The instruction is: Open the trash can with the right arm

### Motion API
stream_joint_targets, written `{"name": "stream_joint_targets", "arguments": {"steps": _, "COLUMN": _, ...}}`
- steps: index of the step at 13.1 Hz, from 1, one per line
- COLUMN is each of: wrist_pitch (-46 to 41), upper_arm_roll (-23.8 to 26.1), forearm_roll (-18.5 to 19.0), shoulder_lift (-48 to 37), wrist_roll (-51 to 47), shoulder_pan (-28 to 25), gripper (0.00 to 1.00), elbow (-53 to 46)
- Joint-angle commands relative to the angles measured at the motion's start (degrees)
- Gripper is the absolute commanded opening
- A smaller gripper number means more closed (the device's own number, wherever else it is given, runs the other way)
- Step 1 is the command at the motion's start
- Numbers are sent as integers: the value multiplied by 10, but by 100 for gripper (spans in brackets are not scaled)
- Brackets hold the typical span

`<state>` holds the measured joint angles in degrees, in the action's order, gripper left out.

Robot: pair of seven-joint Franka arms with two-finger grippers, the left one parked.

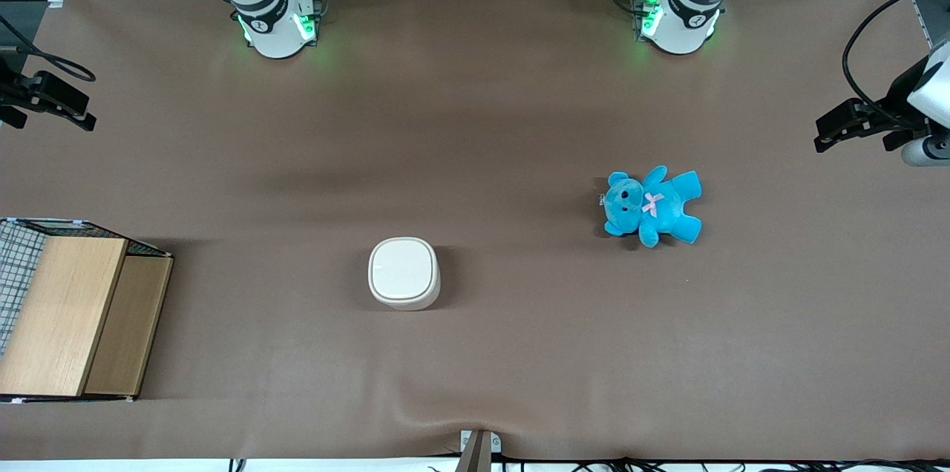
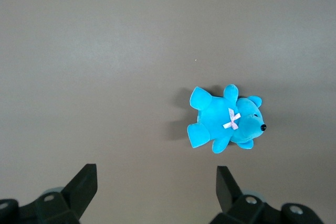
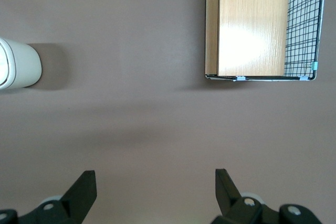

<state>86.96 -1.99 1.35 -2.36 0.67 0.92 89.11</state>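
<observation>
The black two-finger claw (image 3: pixel 152 192) hangs spread wide above the brown desk (image 1: pixel 519 123), near the working arm's edge. It should reach the small off-white plastic trash can (image 1: pixel 404 273) and lift its smooth lid gently.

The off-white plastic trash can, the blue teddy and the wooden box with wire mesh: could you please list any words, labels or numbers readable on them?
None can be read.
Off-white plastic trash can: plain closed lid, no text.
Blue plush teddy: only a pink bow.
Wooden box with wire mesh: no text.
Right arm's black two-finger gripper, open above the brown table: no markings.
</observation>
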Motion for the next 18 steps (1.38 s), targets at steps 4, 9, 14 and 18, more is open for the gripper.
{"name": "stream_joint_targets", "arguments": {"steps": 4, "wrist_pitch": -12, "upper_arm_roll": 6, "forearm_roll": -4, "shoulder_lift": 23, "wrist_roll": 1, "shoulder_pan": -5, "gripper": 100, "elbow": 15}}
{"name": "stream_joint_targets", "arguments": {"steps": 9, "wrist_pitch": -15, "upper_arm_roll": 7, "forearm_roll": -14, "shoulder_lift": 72, "wrist_roll": -37, "shoulder_pan": -66, "gripper": 100, "elbow": 11}}
{"name": "stream_joint_targets", "arguments": {"steps": 14, "wrist_pitch": 58, "upper_arm_roll": 12, "forearm_roll": -66, "shoulder_lift": 146, "wrist_roll": -61, "shoulder_pan": -122, "gripper": 61, "elbow": 1}}
{"name": "stream_joint_targets", "arguments": {"steps": 18, "wrist_pitch": 115, "upper_arm_roll": 12, "forearm_roll": -79, "shoulder_lift": 190, "wrist_roll": -87, "shoulder_pan": -176, "gripper": 34, "elbow": -5}}
